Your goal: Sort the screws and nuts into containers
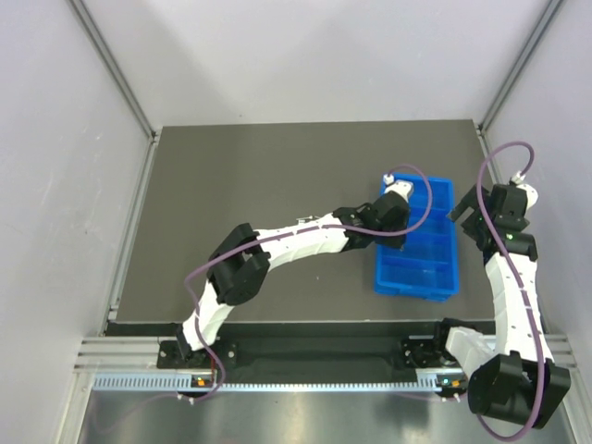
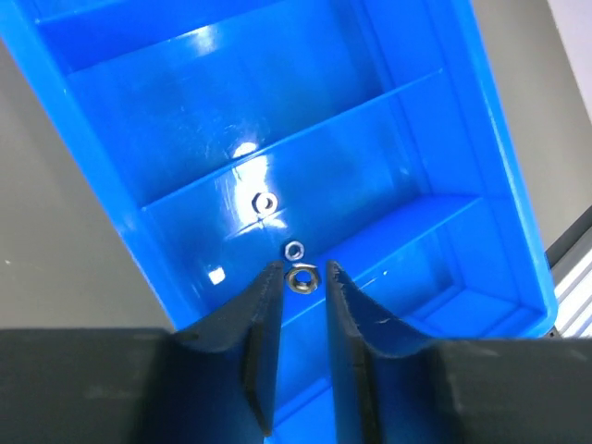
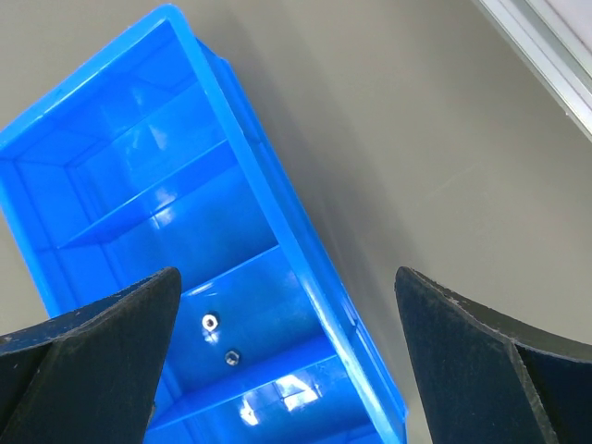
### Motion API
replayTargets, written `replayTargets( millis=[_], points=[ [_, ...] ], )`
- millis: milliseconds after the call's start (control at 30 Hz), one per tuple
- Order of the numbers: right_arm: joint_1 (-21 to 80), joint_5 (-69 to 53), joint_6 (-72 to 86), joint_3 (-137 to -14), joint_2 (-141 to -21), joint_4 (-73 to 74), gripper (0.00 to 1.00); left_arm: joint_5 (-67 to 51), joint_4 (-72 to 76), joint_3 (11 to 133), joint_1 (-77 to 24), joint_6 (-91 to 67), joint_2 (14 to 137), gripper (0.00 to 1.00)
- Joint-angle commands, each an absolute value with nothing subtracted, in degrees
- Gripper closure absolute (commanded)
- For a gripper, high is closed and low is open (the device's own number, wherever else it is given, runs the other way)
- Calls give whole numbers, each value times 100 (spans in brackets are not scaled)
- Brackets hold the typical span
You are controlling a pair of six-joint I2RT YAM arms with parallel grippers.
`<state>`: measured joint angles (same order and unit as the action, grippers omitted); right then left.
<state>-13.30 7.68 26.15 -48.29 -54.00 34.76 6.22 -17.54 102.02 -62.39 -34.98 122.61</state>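
Note:
The blue four-compartment tray [image 1: 435,277] lies at the right of the table. My left gripper [image 1: 398,196] hangs over the left side of its middle. In the left wrist view its jaws [image 2: 302,268] stand a little apart, and a silvery nut [image 2: 302,279] sits loose between the tips. Two more nuts [image 2: 265,202] [image 2: 294,249] lie in a middle compartment of the tray [image 2: 490,139]. My right gripper [image 1: 470,211] is wide open and empty [image 3: 287,273] above the tray's right wall [image 3: 277,231]. From there I see two nuts [image 3: 210,321] [image 3: 231,356]. No screws show.
Grey walls stand around the dark table [image 1: 277,185]. A metal rail [image 1: 324,351] runs along the near edge, and a light frame edge [image 3: 546,55] shows beyond the tray in the right wrist view.

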Motion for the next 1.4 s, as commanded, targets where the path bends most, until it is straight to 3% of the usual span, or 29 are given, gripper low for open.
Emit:
replayTargets(
  millis=[0, 100, 167, 333, 433, 600, 800, 1367],
  points=[
    [-1389, 686, 2611, -4922, -5388, 3208, 0, 607, -1643, 10634, -6231, -3340, 12287, 63],
    [-1380, 738, 2558, -4904, -5309, 3217, 0, 676, -1758, 10766, -6231, -3208, 12130, 47],
    [-1389, 765, 2549, -4904, -5247, 3217, 0, 843, -1775, 10688, -6197, -3182, 11832, 44],
    [-1380, 616, 2496, -5001, -5195, 3261, 0, 1545, -1969, 9697, -5758, -3401, 10725, 45],
    [-1371, 589, 2452, -4940, -5142, 3226, 0, 1941, -2083, 8285, -5153, -3681, 9724, 47],
    [-1354, 326, 2426, -4860, -5212, 3059, 0, 2241, -2206, 7147, -4580, -4016, 9176, 50],
    [-1345, 228, 2426, -4922, -5317, 3015, 0, 2031, -1987, 6741, -4395, -4184, 9491, 55],
    [-1345, 308, 2478, -4887, -5361, 2979, 0, 2215, -2057, 7550, -4395, -3841, 10977, 61]
  ],
)
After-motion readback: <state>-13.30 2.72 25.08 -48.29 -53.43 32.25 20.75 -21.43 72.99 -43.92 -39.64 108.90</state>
